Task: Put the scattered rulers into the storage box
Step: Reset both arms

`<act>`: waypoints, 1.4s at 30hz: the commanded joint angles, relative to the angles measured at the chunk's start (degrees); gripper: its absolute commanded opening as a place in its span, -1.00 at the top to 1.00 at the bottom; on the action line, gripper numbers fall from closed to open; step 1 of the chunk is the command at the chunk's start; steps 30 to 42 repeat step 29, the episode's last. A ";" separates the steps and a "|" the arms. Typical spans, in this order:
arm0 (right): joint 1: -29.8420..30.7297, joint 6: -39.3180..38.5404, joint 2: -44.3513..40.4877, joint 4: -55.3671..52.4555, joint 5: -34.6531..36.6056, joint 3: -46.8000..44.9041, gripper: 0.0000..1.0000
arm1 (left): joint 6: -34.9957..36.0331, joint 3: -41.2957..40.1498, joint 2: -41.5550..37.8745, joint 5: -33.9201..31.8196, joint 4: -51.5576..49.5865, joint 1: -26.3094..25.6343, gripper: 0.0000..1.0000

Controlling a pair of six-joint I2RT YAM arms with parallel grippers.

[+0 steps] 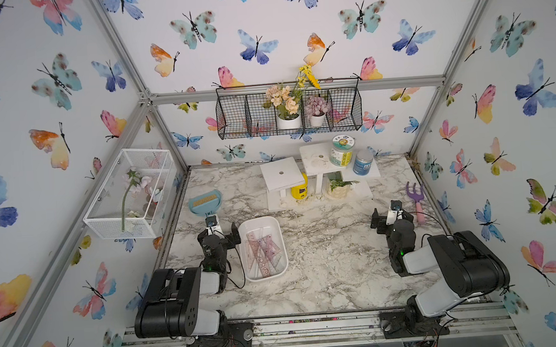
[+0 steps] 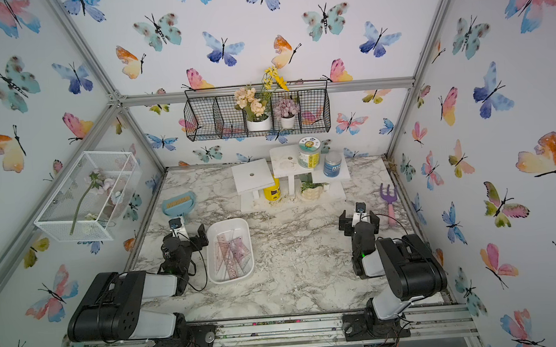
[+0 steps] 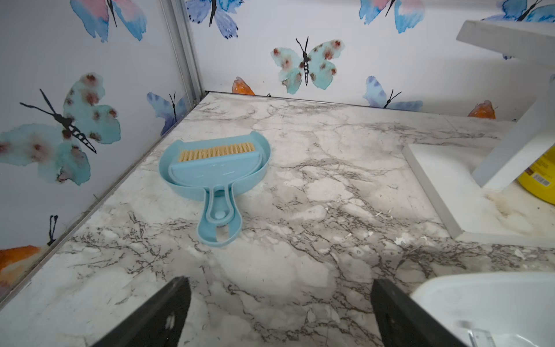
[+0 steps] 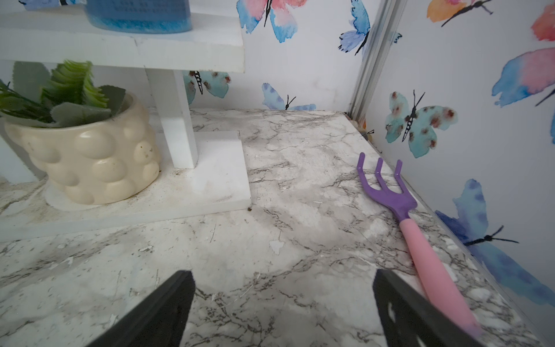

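Note:
The storage box (image 1: 285, 256) (image 2: 251, 248) is a glossy white tray on the marble table, left of centre. Several pinkish transparent rulers (image 1: 263, 252) (image 2: 231, 253), strips and set squares, lie stacked inside it. Every ruler I see is in the box. My left gripper (image 1: 220, 234) (image 2: 184, 236) (image 3: 282, 288) sits just left of the box, open and empty over bare marble. The left wrist view catches the box's corner (image 3: 480, 300) with a clear ruler tip (image 3: 477, 335). My right gripper (image 1: 392, 218) (image 2: 359, 222) (image 4: 283, 282) is open and empty at the right side.
A blue dustpan with brush (image 1: 204, 202) (image 3: 214, 168) lies beyond the left gripper. A purple-and-pink toy fork (image 1: 417, 200) (image 4: 420, 234) lies by the right wall beside the right gripper. A white stand (image 1: 316, 178) with jars and a cream plant pot (image 4: 87, 156) fills the back. Wire baskets (image 1: 132, 193) hang on the walls.

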 commanded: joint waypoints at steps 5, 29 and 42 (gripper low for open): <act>-0.25 0.56 -0.09 -0.13 -1.05 1.17 -0.97 | 0.87 0.73 -0.52 -0.42 3.19 0.19 -0.97; -0.43 0.77 -0.34 -0.11 -1.05 1.01 -0.97 | 0.96 1.16 -0.96 0.05 1.54 0.19 -0.97; -0.43 0.77 -0.34 -0.11 -1.05 1.01 -0.97 | 0.96 1.16 -0.96 0.05 1.54 0.19 -0.97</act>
